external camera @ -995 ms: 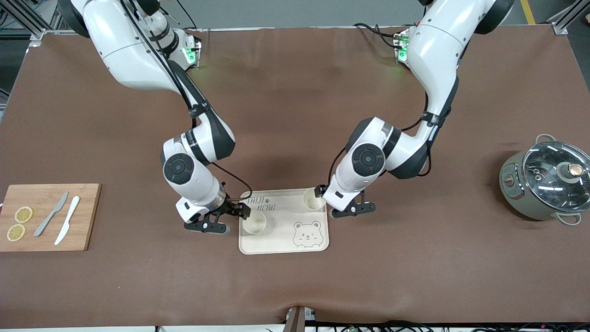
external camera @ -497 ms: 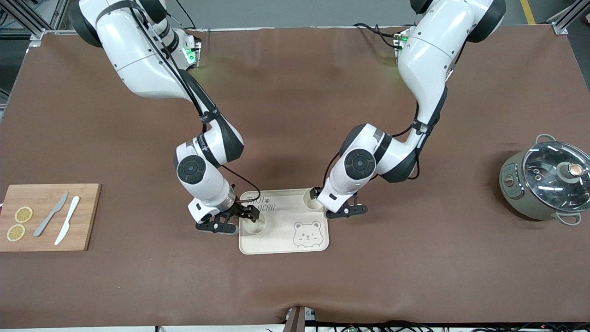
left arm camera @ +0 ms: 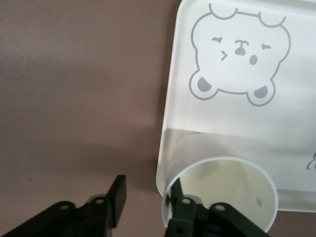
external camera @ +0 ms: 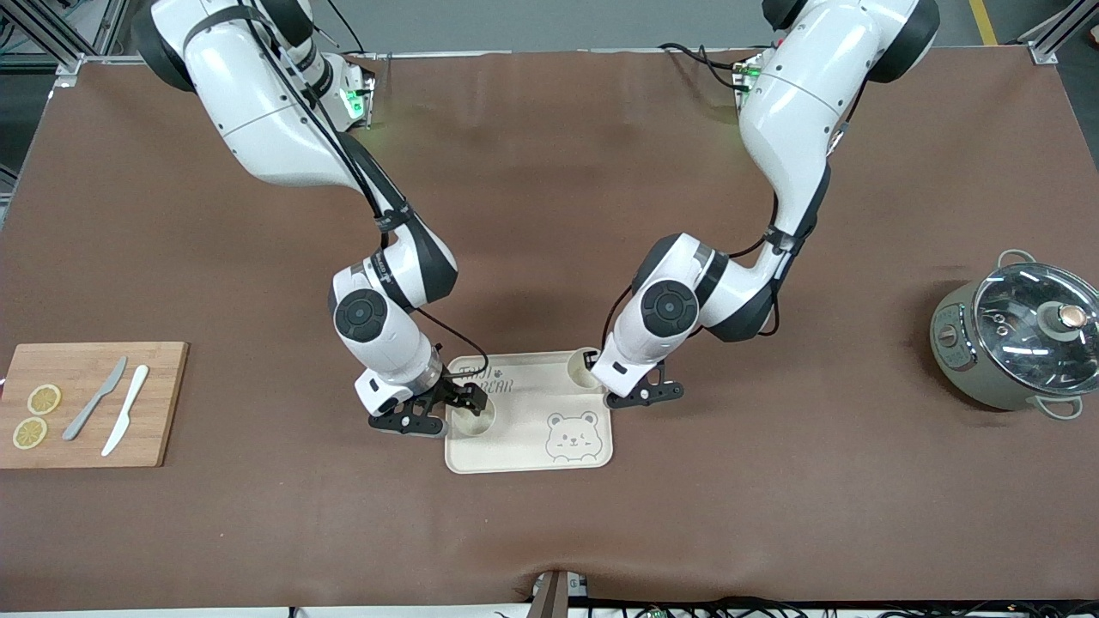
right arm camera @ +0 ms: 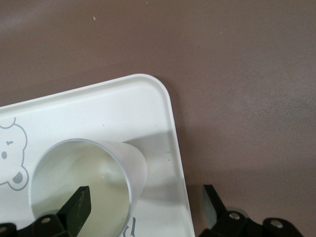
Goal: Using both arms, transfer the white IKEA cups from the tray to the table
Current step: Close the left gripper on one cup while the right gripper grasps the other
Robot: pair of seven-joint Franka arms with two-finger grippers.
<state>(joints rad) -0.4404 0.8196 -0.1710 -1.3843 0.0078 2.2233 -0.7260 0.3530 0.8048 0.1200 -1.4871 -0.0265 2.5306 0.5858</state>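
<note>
White IKEA cups (external camera: 475, 418) (external camera: 584, 369), both on tray (external camera: 528, 459): left gripper (left arm camera: 148, 202) and right gripper (right arm camera: 143, 205), fingers apart astride cup walls; should clamp squarely, then lift straight.

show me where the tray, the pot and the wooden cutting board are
tray (external camera: 515, 451): front view, bare floor near its rim.
pot (external camera: 1026, 330): front view, glass lid.
wooden cutting board (external camera: 167, 403): front view, bare wood beside the knives.
</note>
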